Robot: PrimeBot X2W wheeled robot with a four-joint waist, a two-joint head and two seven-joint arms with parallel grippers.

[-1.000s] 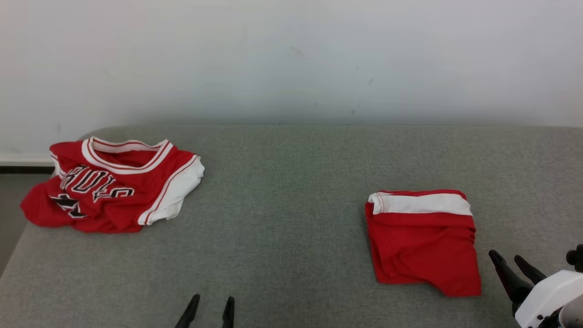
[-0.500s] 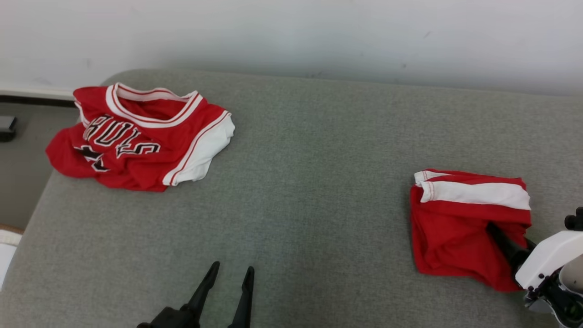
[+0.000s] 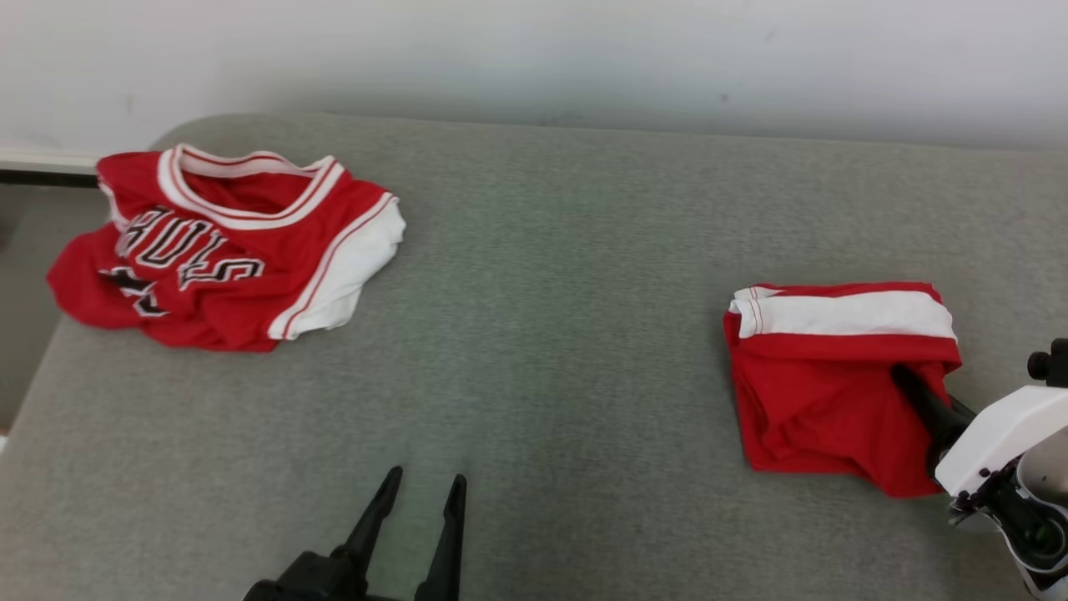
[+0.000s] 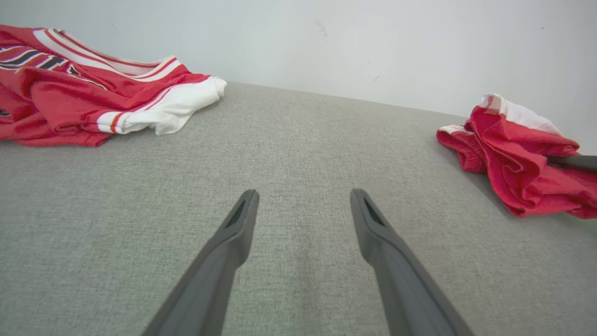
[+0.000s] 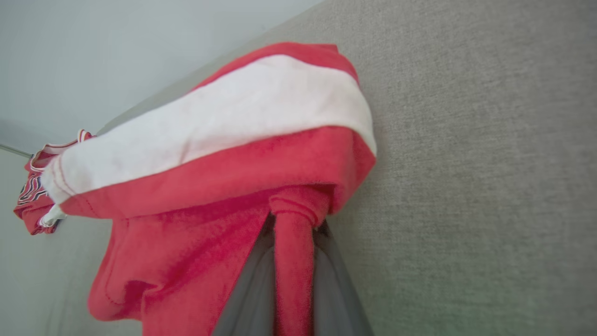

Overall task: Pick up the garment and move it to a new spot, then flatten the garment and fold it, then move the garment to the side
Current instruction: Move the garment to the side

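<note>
Head view: we logged a grey woven-fabric surface [image 3: 542,334] across the lower part, rounded at its far left corner and set against a plain pale wall [image 3: 534,50] with a few small dark marks. Left of the surface we saw a white skirting with a dark strip [image 3: 42,177] under it, and dull grey floor [image 3: 17,250] below that.

The red garment [image 3: 818,401] was folded, with a white band along its far edge, and lay on the right part of the surface. The right gripper [image 3: 903,376] came in from the lower right, one dark finger dug into the garment's right side. In the right wrist view its fingers [image 5: 336,298] were closed on a rolled fold of the red cloth, pinched between them.

The left gripper [image 3: 425,477] sat at bottom centre over bare fabric, fingers spread with nothing between them. We could not tell whether it touched the surface.

A crumpled red jersey [image 3: 217,259] with white trim and black lettering lay at the far left, well apart from the garment.
</note>
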